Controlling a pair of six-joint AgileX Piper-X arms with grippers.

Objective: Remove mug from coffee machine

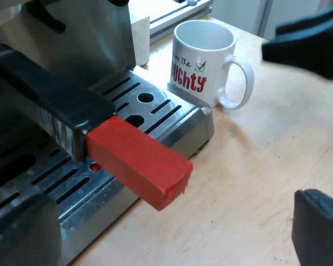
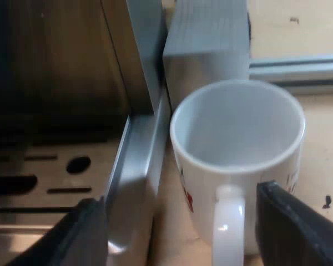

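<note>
The white mug [image 1: 202, 55] with red lettering stands on the wooden table, just off the corner of the espresso machine's drip tray [image 1: 155, 111]. It is empty inside [image 2: 236, 124], and its handle [image 2: 227, 227] points toward my right gripper [image 2: 186, 233]. That gripper is open, with one finger over the tray edge and the other beside the mug. From the left wrist, the right gripper [image 1: 283, 47] hovers close to the mug's handle. My left gripper [image 1: 169, 233] is open and holds nothing. The holder's red handle end [image 1: 139, 160] sticks out ahead of it.
The holder's dark handle [image 1: 50, 91] is locked into the machine's front over the slotted drip tray. A grey block [image 2: 208, 50] and an aluminium rail [image 2: 299, 66] stand just beyond the mug. Bare wooden table [image 1: 255, 166] stretches away from the tray.
</note>
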